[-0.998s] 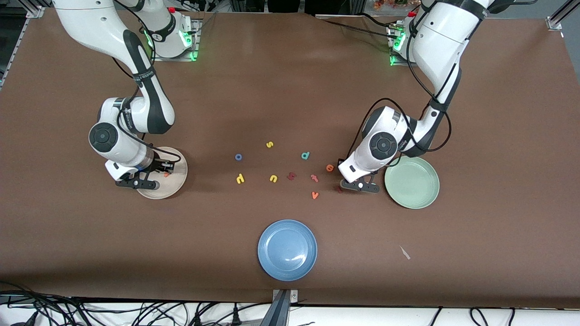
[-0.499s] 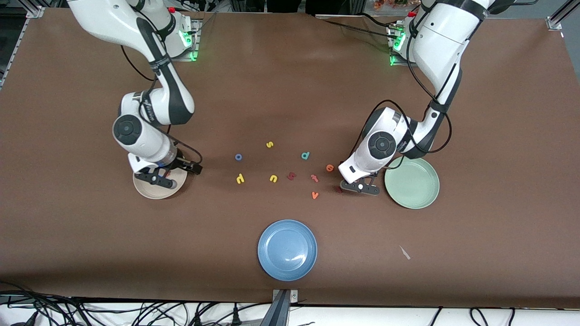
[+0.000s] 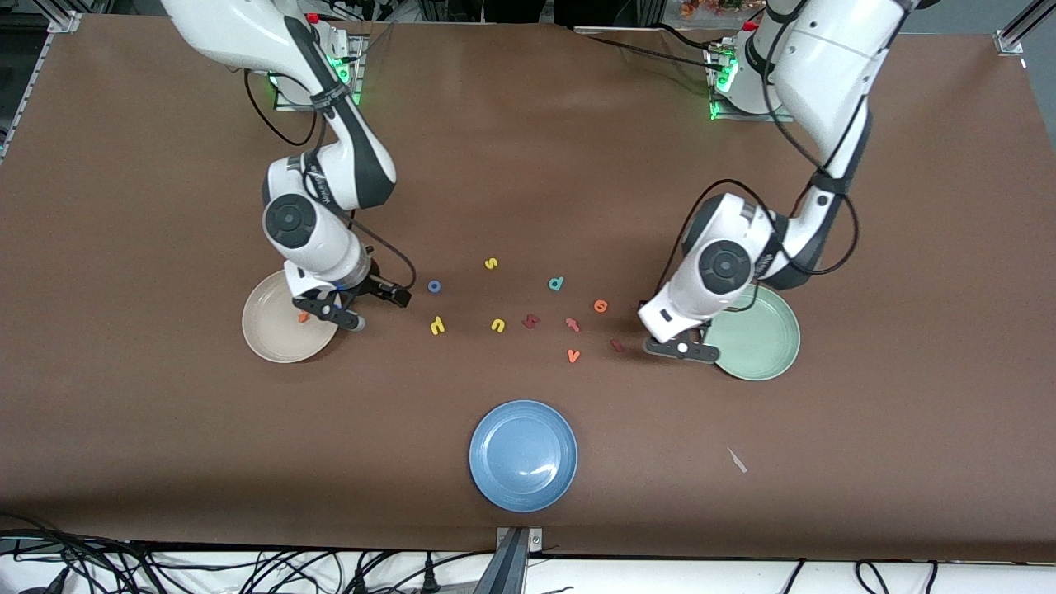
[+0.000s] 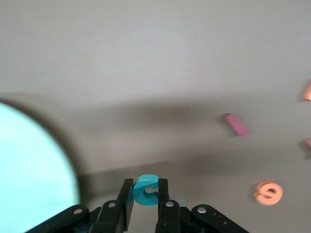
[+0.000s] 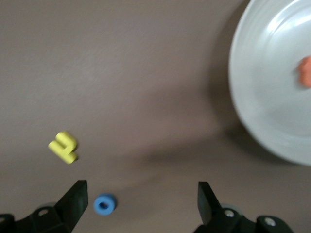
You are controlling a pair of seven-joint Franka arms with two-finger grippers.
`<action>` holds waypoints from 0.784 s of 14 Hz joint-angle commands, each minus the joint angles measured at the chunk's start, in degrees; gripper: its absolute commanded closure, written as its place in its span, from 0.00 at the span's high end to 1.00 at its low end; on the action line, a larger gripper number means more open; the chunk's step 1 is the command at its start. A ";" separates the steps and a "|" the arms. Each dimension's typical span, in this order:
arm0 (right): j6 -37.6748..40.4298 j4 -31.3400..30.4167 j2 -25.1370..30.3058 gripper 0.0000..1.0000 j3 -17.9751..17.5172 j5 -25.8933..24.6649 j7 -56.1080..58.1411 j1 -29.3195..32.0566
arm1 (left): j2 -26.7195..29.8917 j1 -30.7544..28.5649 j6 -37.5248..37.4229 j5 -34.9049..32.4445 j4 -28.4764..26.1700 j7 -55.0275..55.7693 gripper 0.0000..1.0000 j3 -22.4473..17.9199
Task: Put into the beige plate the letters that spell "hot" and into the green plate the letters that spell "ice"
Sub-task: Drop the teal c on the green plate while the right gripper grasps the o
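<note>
Counting plates first, I make it three: the beige plate toward the right arm's end, the green plate toward the left arm's end, and a blue plate nearest the front camera. One orange "t" already lies in the beige plate. The right gripper hangs over that plate's edge with its jaws spread wide and nothing between them; out ahead of its fingers on the table sit the blue "o" and the yellow "h". The left gripper has its jaws pinched on the teal "c", held above the table just beside the green plate's rim. Off to the side of those jaws lie the dark red "i" and the orange "e". Six other letters lie loose in the middle: yellow "s", yellow "u", teal "d", dark red "k", a redder "t" and orange "v".
</note>
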State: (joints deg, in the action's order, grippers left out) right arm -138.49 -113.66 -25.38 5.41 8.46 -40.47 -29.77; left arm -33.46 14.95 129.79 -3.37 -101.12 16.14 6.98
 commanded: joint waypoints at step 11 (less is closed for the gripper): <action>-0.64 3.45 -6.70 1.00 0.22 0.94 -6.81 -7.76 | -0.56 -12.22 -4.37 -1.38 -1.00 -16.40 1.00 -0.12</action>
State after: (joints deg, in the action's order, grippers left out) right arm -138.83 -111.14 -31.20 5.31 8.54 -46.80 -36.72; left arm -34.53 2.06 125.99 -3.49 -102.24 -0.67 6.48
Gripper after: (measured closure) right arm 0.000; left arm 0.546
